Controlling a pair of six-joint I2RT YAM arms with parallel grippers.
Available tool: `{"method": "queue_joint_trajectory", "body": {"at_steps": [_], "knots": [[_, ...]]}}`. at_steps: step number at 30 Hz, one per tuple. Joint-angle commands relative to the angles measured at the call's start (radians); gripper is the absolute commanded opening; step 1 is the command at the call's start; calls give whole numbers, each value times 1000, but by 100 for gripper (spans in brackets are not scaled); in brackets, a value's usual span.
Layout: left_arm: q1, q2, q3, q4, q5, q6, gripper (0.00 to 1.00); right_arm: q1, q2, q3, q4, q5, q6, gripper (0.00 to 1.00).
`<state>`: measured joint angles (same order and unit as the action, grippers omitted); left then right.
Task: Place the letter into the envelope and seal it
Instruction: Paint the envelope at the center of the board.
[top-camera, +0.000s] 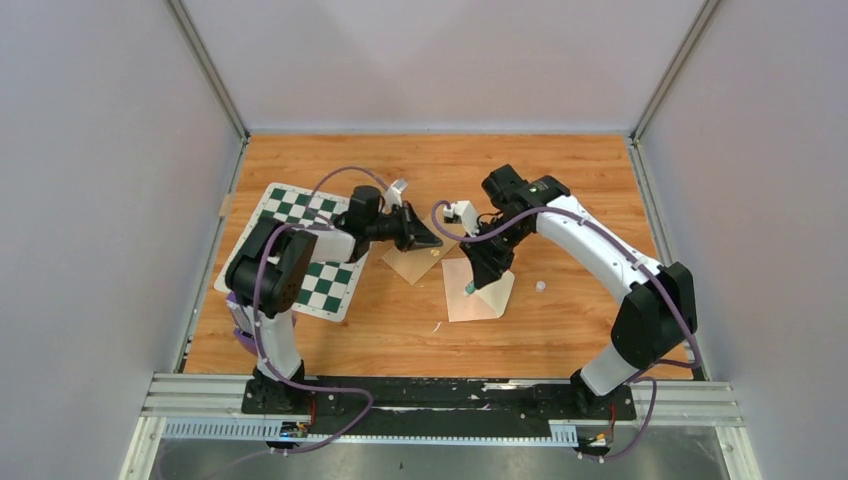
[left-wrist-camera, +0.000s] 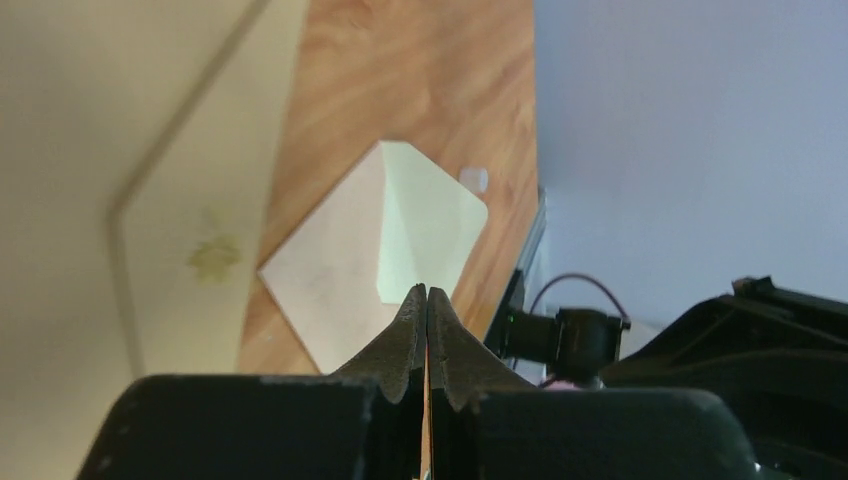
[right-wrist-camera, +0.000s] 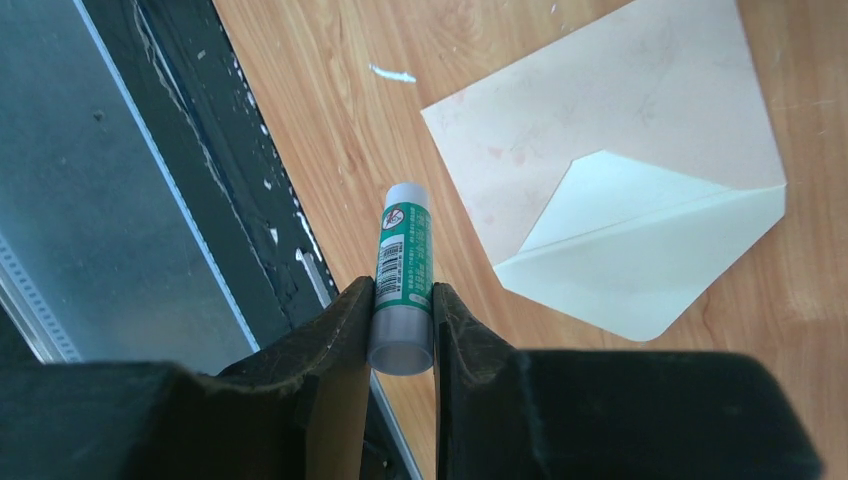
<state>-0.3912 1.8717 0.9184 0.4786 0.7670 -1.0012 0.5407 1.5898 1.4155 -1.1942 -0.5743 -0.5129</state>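
- Left end effector pressed shut at the edge of the letter, which lies on the counter
- Right end effector clamped on a green glue stick above the envelope, just beside the letter

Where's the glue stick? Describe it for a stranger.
Start at the wooden table, then the right pincer near the pale paper sheet with a folded corner. Clamped in it is a green-labelled glue stick with a white end, a tube unlike that flat sheet.
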Motion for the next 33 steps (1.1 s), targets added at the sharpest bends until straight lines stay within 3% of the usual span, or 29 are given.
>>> {"method": "queue_joint_trajectory", "body": {"at_steps": [1, 12, 21, 33], "knots": [[-77, 76, 14, 209, 114, 19, 0, 21, -16, -22, -15, 66, -66, 0], [-147, 283, 138, 174, 76, -70, 0, 78, 42, -80, 139, 229, -57, 0], [-166, 277, 176, -71, -7, 23, 0, 114, 118, -81, 258, 276, -55, 0], [-169, 308, 211, -182, -34, 44, 0, 133, 216, -41, 269, 363, -64, 0]]}}
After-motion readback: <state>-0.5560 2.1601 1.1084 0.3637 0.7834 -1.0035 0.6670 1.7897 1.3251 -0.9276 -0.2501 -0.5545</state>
